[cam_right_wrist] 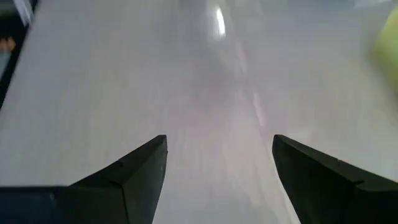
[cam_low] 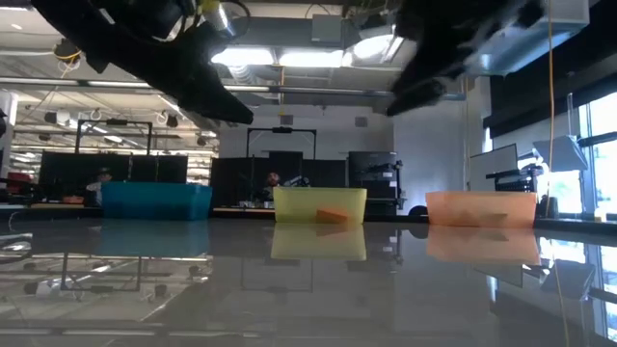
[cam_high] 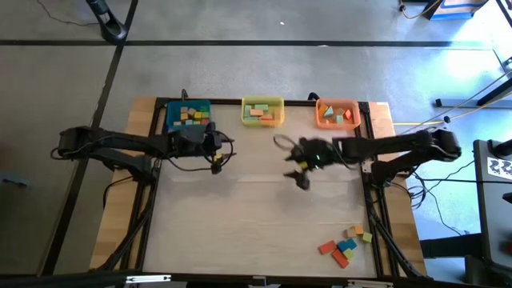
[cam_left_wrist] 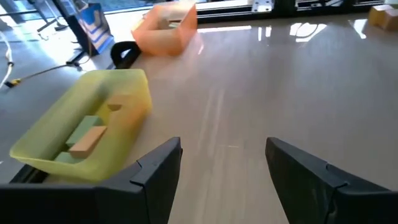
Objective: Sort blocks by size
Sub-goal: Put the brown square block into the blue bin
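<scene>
Several small blocks (cam_high: 344, 246) in orange, blue, yellow and teal lie loose near the table's near right corner. More blocks fill the blue bin (cam_high: 189, 115), the yellow bin (cam_high: 263, 111) and the orange bin (cam_high: 337, 114) along the far edge. My left gripper (cam_high: 218, 156) hangs open above the table just in front of the blue bin, with nothing between its fingers (cam_left_wrist: 155, 171). My right gripper (cam_high: 300, 170) hangs open over the bare middle of the table, also with nothing between its fingers (cam_right_wrist: 140, 165).
The three bins stand in a row at the far edge, seen side-on in the low view as blue bin (cam_low: 156, 200), yellow bin (cam_low: 319, 204) and orange bin (cam_low: 480, 207). Bare tabletop (cam_high: 240, 224) spreads across the middle and near left.
</scene>
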